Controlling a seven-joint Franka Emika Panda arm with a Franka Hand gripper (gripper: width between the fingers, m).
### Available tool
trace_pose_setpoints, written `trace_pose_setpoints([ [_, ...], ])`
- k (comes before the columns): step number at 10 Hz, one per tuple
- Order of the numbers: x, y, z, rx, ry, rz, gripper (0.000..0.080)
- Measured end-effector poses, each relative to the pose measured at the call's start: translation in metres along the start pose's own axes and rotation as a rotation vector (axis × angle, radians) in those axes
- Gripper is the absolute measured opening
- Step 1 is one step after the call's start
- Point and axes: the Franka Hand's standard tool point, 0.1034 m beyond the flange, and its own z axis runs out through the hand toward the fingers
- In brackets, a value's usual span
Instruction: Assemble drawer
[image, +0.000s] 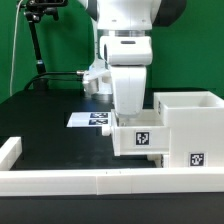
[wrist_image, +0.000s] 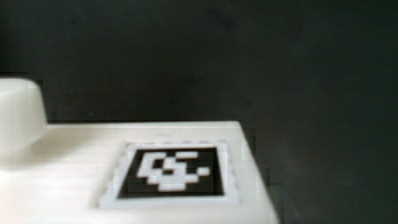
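The arm (image: 125, 45) reaches down over a small tray (image: 140, 135) just left of the tall housing (image: 188, 128) on the black worktop (image: 50, 125), near the border wall (image: 100, 182). Tool hidden; its state can't be told.

Drawer housing (image: 187, 130) – smooth white plastic; table (image: 50, 125) – matt black.

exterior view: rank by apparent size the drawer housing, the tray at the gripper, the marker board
1. Drawer housing, clearly largest.
2. Tray, the tagged box under the gripper.
3. Marker board.
Tray versus board is unsure: the board lies farther back and the arm hides part of it.
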Motion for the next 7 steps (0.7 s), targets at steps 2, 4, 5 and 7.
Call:
trace_pose_setpoints([
  [2,0.009,0.001,0.000,-0.002,0.002,-0.010,0.0044],
  [4,0.014,0.001,-0.001,-0.003,0.005,-0.017,0.0044],
  [5,0.016,0.001,-0.001,-0.003,0.005,-0.018,0.0044],
  [7,0.015,0.001,0.000,-0.002,0.005,-0.016,0.0144],
])
